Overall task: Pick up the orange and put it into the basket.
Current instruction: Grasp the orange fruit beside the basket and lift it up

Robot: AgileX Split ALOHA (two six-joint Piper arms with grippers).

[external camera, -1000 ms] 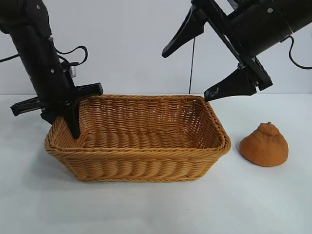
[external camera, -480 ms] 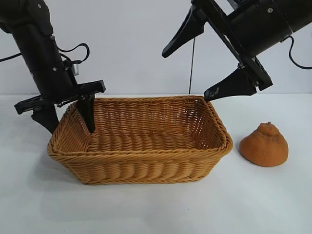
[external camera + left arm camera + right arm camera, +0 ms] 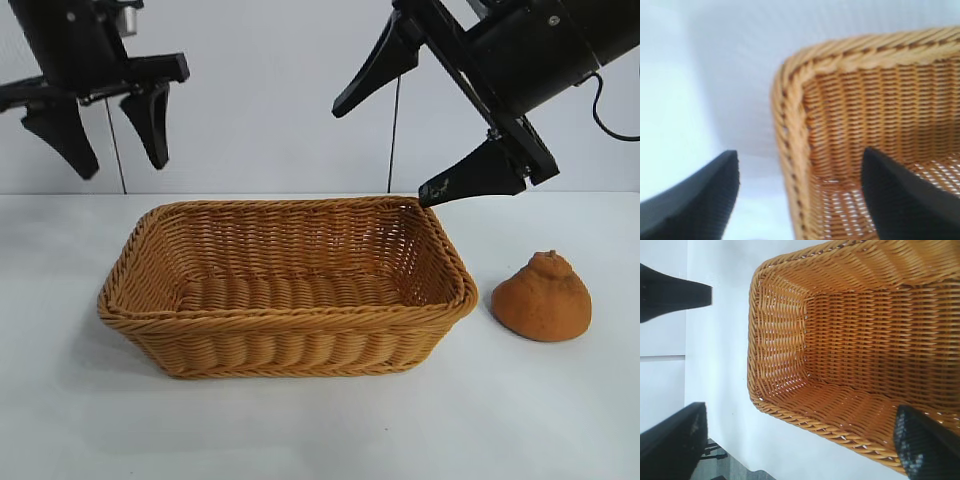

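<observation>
On bare white table (image 3: 320, 430), centre of scene: basket (image 3: 290, 320), largest item present, rectangular wicker with flared sides and braided rim, upright, nothing visible inside in exterior or wrist views. Above and behind basket's right end: right gripper (image 3: 420, 125), fingers spread wide, nothing between them, angled down toward the left, near lower fingertip just over the far right corner of the rim. Above basket's left end, well clear of the rim: left gripper (image 3: 105, 135), jaws apart at moderate width, empty, pointing steeply down; left wrist view shows basket corner (image 3: 805, 100) between the two fingers. Right of basket, apart from its wall, resting on table: orange (image 3: 541, 297), knobbed neck up, untouched by either gripper — task step judged as not yet begun, pick still ahead.

Hazards, as judgement only:
- Descent of right gripper toward orange from present position — lower finger likely to clip the rim corner and shove or tilt the basket, given light wicker construction.
- Rounded, sloping fruit with rough skin: grip placed too high near the neck likely to squeeze the fruit out and roll it away to the right.
- Release too close to the right wall: possible bounce off the flared side and out onto the table.
</observation>
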